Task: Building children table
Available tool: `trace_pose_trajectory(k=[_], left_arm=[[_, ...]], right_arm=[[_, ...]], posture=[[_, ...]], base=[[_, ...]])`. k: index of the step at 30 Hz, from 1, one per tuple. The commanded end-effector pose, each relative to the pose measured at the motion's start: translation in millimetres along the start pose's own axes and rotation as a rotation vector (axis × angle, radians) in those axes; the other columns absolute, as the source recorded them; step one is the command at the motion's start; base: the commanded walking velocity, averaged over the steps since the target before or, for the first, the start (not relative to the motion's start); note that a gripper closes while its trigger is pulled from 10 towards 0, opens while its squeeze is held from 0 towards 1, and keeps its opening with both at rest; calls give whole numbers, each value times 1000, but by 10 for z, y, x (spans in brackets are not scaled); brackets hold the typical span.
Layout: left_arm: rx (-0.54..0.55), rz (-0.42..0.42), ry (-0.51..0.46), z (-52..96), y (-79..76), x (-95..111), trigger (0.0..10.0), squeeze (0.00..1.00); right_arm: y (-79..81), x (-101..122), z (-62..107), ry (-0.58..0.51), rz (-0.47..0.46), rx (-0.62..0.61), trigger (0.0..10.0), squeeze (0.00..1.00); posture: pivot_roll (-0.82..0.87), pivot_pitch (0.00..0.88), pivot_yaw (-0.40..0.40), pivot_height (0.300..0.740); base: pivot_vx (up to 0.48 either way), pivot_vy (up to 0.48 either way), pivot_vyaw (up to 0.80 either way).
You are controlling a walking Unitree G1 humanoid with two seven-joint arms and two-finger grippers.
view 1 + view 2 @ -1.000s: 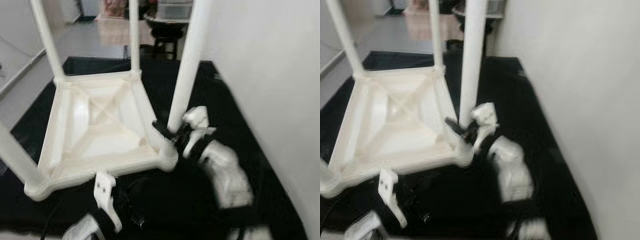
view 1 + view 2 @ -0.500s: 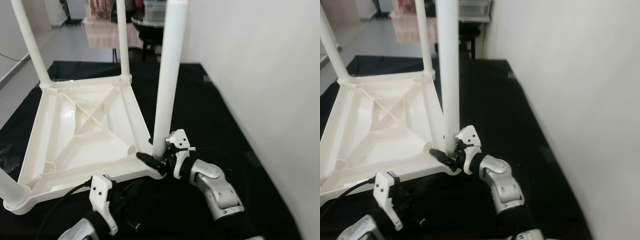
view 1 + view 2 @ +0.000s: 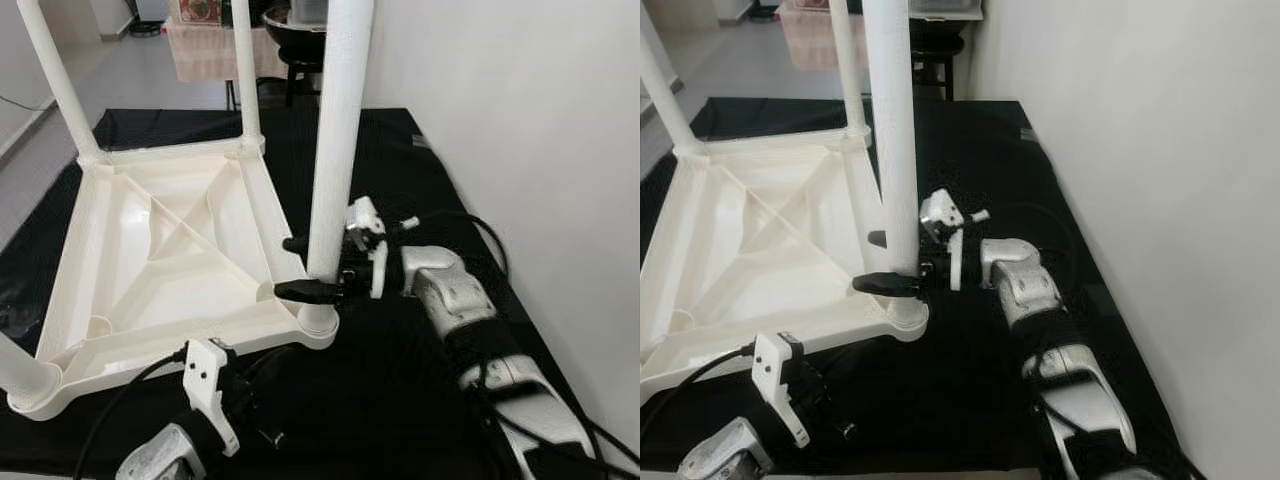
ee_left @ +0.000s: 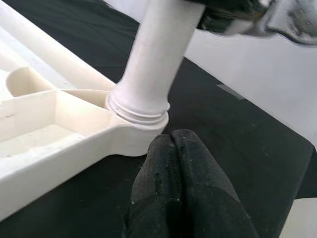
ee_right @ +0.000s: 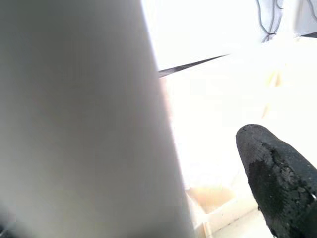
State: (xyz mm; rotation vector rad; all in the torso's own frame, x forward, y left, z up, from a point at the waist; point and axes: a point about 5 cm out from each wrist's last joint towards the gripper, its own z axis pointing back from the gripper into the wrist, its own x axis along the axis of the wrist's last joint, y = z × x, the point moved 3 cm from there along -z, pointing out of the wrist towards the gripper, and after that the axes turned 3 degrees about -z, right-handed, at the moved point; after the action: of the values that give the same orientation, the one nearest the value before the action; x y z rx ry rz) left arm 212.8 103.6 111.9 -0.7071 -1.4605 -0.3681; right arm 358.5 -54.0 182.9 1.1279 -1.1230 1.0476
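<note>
Left gripper (image 4: 178, 163) sits low at the near edge of the scene, its 2 black fingers pressed together with nothing between them, pointing at the near corner of the upturned white children's table (image 3: 170, 260) from just beside it, above the black mat (image 3: 400, 400). From the left wrist view the corner socket (image 4: 136, 111) is right ahead, with the base of the leg seated in it and a ringed collar showing at the joint.

The tabletop lies upside down on the mat, ribbed underside up, with legs rising from its corners: 1 at the far left (image 3: 55, 80), 1 at the far middle (image 3: 245, 70), 1 cut off at the near left edge (image 3: 15, 365), and the thick near leg (image 3: 335, 150) in front of the robot.

Right gripper (image 3: 305, 268) reaches in from the right and brackets this near leg low down, just above the socket, 1 finger on either side of it; whether the pads are pressing the leg cannot be told, though the fingers are clearly spread apart around it.

By my reading, the step in hand is seating or tightening the last leg. Next, the right gripper would need to close firmly on the leg and push or twist it down, keeping it upright, while the tabletop is kept from sliding on the mat
</note>
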Motion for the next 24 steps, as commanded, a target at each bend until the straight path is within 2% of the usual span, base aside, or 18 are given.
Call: trace_pose_trajectory(k=[1, 2, 3, 10, 13, 15, 17, 19, 20, 21, 22, 23, 24], left_arm=[[6, 5, 14, -1, -13, -38, 10000, 0], [6, 5, 14, -1, -13, -38, 10000, 0], [7, 5, 14, -2, -16, -38, 10000, 0], [7, 6, 12, -5, -29, -35, 10000, 0], [6, 7, 10, -2, -43, -32, 10000, 0], [5, 10, 9, 6, -57, -26, 10000, 0], [6, 11, 8, 20, -60, -20, 10000, 0], [6, 11, 8, 20, -60, -20, 10000, 0], [7, 11, 8, 30, -53, -14, 10000, 0], [7, 11, 8, 38, -47, -9, 10000, 0], [7, 11, 8, 44, -37, -1, 10000, 0], [7, 11, 9, 45, -29, 3, 10000, 0], [7, 11, 9, 45, -29, 3, 10000, 0]], right_arm=[[-13, 118, -86, -3, 17, 31, 2588, 0], [-13, 118, -86, -3, 17, 31, 2588, 0], [-10, 134, -92, -1, 11, 45, 0, 0], [-13, 139, -53, -10, -6, 79, 0, 0], [-31, 85, 32, -35, 6, 57, 0, 0], [-64, -26, 153, -83, 34, -58, 0, 0], [-41, -193, 175, -97, 31, -181, 0, 0], [-41, -193, 175, -97, 31, -181, 0, 0], [-18, -439, 96, -46, 20, -370, 0, 0], [12, -584, 60, -13, 24, -507, 0, 0], [151, -801, -11, 31, -16, -633, 0, 0], [369, -941, -149, 42, -79, -632, 0, 0], [369, -941, -149, 42, -79, -632, 0, 0]], posture=[[88, 35, -80, 740], [88, 35, -80, 740], [87, 37, -81, 740], [83, 40, -82, 740], [79, 44, -83, 740], [75, 53, -84, 740], [67, 60, -85, 740], [67, 60, -85, 740], [60, 68, -84, 740], [56, 71, -81, 740], [41, 83, -64, 740], [39, 81, -59, 740], [39, 81, -59, 740]], base=[[0, 0, 0], [0, 0, 0], [0, 0, 0], [0, 0, 0], [0, 0, 0], [0, 0, 0], [0, 0, 0], [0, 0, 0], [0, 0, 0], [0, 0, 0], [0, 0, 0], [0, 0, 0], [0, 0, 0]])
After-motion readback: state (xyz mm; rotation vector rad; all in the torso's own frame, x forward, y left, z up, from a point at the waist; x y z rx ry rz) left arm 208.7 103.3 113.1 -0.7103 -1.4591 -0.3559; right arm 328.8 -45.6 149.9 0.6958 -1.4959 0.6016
